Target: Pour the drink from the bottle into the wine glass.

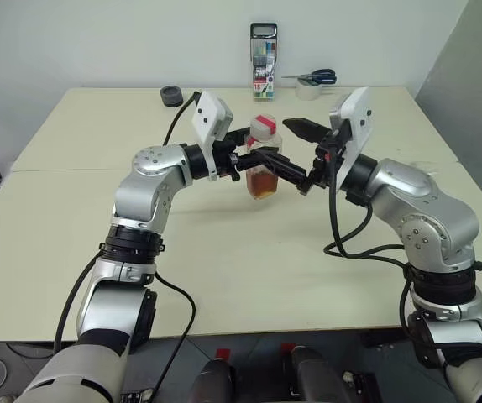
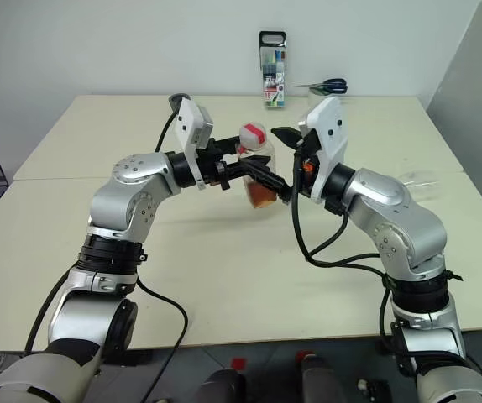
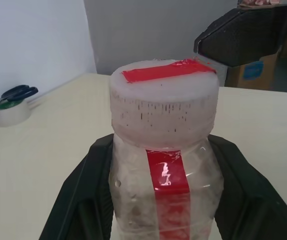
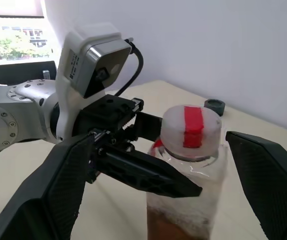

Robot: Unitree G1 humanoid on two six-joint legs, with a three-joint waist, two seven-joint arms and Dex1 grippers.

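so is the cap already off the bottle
No, the cap sits on the bottle, which the left gripper holds by its body.

The bottle (image 1: 263,164) hangs above the middle of the counter (image 1: 73,243), clear of its surface and upright, with the drink (image 1: 263,182) pooled in its lower part. The left pincer (image 1: 268,164) reaches in from 9 o'clock, one finger on each side of the bottle's body. The right pincer (image 1: 307,156) sits at 3 o'clock of the bottle, its two fingers standing on either side of the cap without touching. At 12 o'clock, against the wall, stands a pen case (image 1: 263,55). A tape roll (image 1: 310,89) with scissors (image 1: 315,77) on it lies at 1 o'clock. A small round object (image 1: 171,95) rests at 11 o'clock.
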